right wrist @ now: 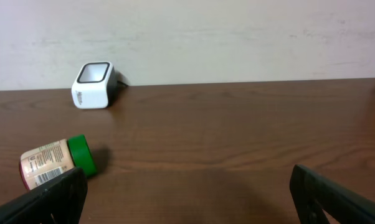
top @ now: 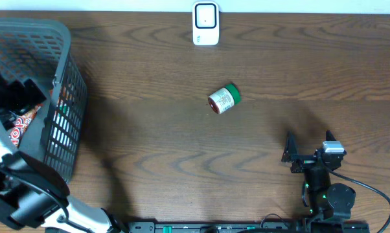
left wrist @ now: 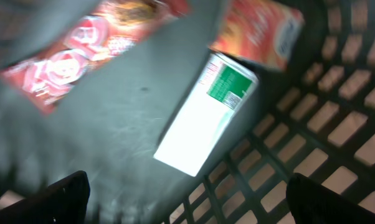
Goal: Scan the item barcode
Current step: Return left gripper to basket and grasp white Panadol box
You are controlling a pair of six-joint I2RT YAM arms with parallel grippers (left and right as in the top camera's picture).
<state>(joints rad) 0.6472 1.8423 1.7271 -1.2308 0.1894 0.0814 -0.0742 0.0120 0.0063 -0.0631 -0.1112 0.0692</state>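
The white barcode scanner (top: 206, 24) stands at the table's far edge, also seen in the right wrist view as the scanner (right wrist: 93, 85). A small jar with a green cap (top: 223, 99) lies on its side mid-table, its barcode label showing on the jar (right wrist: 50, 163). My left gripper (left wrist: 187, 199) is open inside the grey basket (top: 65, 61), above a white carton with a green label (left wrist: 203, 115), a red snack packet (left wrist: 75, 59) and an orange box (left wrist: 262, 31). It touches none of them. My right gripper (top: 309, 145) rests open and empty near the front right.
The basket fills the table's left end, and its mesh wall (left wrist: 337, 124) rises close to the carton. The left arm (top: 26, 188) reaches in from the front left corner. A cable (top: 376, 194) trails by the right arm's base.
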